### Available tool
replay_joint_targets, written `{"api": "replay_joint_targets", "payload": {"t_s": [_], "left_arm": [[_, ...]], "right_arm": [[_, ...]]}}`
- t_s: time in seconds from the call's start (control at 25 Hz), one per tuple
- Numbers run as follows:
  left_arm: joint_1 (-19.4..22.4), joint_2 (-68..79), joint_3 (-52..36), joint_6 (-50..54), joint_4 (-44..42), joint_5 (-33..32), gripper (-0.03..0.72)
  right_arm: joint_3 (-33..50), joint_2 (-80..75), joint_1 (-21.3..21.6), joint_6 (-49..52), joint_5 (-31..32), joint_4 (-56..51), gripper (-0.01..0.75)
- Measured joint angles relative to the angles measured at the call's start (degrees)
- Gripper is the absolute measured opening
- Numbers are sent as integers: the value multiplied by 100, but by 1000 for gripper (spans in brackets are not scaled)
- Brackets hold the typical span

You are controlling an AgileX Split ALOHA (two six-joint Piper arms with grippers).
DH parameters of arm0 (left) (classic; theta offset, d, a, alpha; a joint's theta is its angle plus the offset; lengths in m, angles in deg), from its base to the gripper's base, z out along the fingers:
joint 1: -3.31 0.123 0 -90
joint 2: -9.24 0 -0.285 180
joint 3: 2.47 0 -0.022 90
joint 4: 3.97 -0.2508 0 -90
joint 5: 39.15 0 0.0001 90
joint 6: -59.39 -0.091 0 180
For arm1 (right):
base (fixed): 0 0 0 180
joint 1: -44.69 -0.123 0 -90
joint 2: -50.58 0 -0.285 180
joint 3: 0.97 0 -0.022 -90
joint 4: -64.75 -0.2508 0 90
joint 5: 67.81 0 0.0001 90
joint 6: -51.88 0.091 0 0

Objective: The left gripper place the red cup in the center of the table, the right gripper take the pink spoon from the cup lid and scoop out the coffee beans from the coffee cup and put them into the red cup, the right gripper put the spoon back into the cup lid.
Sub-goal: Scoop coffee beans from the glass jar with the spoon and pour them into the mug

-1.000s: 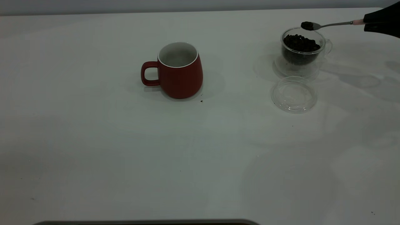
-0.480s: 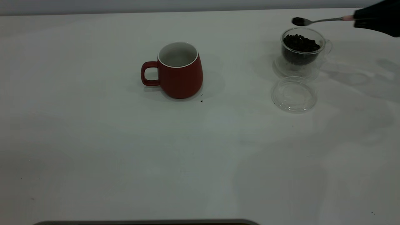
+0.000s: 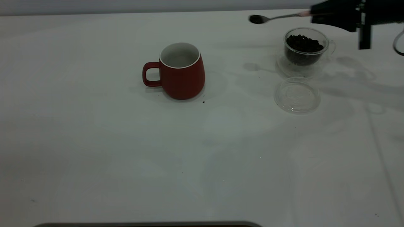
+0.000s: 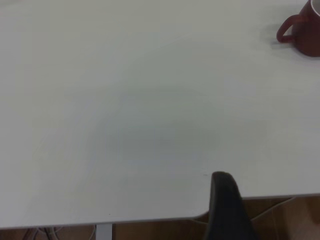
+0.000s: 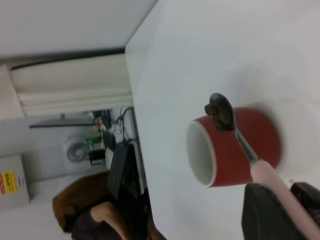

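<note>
- Left gripper is parked off by the near edge of the table, well away from everything. Only one dark finger shows in its wrist view, so I can't tell if it's spread or pressed together.
- Red cup already sits upright around the middle of the white table, handle toward the left, looks empty inside.
- Pink spoon is up in the air between the red cup and the glass coffee cup, bowl loaded with coffee beans and pointing at the red cup.
- Right gripper is pinching the spoon by its pink handle end, hovering above the coffee cup.
- Clear cup lid lies flat just in front of the coffee cup, nothing in it.
- What'd worry me: you're holding the spoon way out at the tip, so any jerk or roll could dump beans on the table short of the mug. Tip too early and they hit the rim and bounce.
- There's a stray dark speck right by the mug's base.
- Surface is plain matte white; the right wrist view shows cluttered room gear past the table's edge.
</note>
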Motion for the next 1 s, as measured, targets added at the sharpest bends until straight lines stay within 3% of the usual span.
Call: {"api": "replay_joint_targets", "payload": {"t_s": [0.56,1.0], "left_arm": [[0,0,0,0,-6,0,505],[0,0,0,8,-6,0,505]], "right_arm": [[0,54,-1516,-23,-37,-537,100],[0,54,-1903,-1027,-1066,-614,100]]}}
